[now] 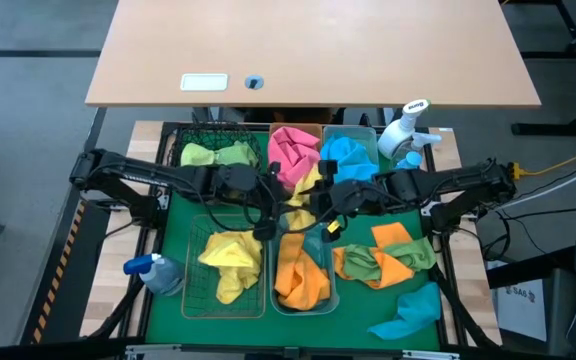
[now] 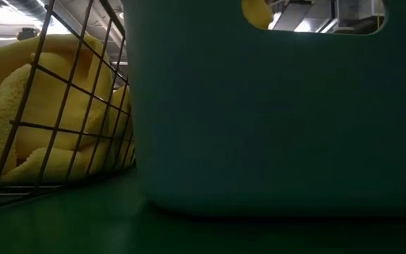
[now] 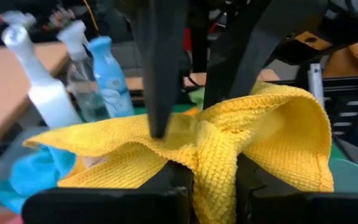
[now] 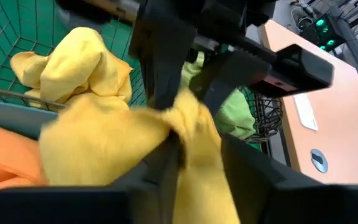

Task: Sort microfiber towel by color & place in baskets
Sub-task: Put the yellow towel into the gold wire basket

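Note:
A yellow towel (image 1: 301, 190) hangs in the air over the middle of the green mat, between my two grippers. My left gripper (image 3: 213, 186) reaches in from the table's left and is shut on it. From the right, my right gripper (image 4: 197, 168) meets it with its fingers parted and the towel between them. A rectangular wire basket (image 1: 230, 290) at the near side holds another yellow towel (image 1: 230, 262), and the bin (image 1: 303, 300) beside it holds orange ones. At the far side stand a mesh basket (image 1: 200, 135) with a lime towel, a bin with a pink towel (image 1: 290, 150) and a bin with a blue towel (image 1: 348, 155). My left gripper pinches a bunched fold of the yellow towel (image 3: 215, 158) between its two fingers, several layers thick. The fingers come in nearly level from the table's left. The towel is clear of the baskets, and its loose ends spread to either side. My right gripper has the towel's other part (image 4: 191, 134) between its parted fingers; whether they still touch it I cannot tell.
Loose orange and green towels (image 1: 383, 258) and a blue towel (image 1: 413, 312) lie on the mat at the near right. A white spray bottle (image 1: 403, 130) stands at the far right, a blue one (image 1: 153, 272) at the near left. A bin wall (image 2: 273, 106) fills the low view.

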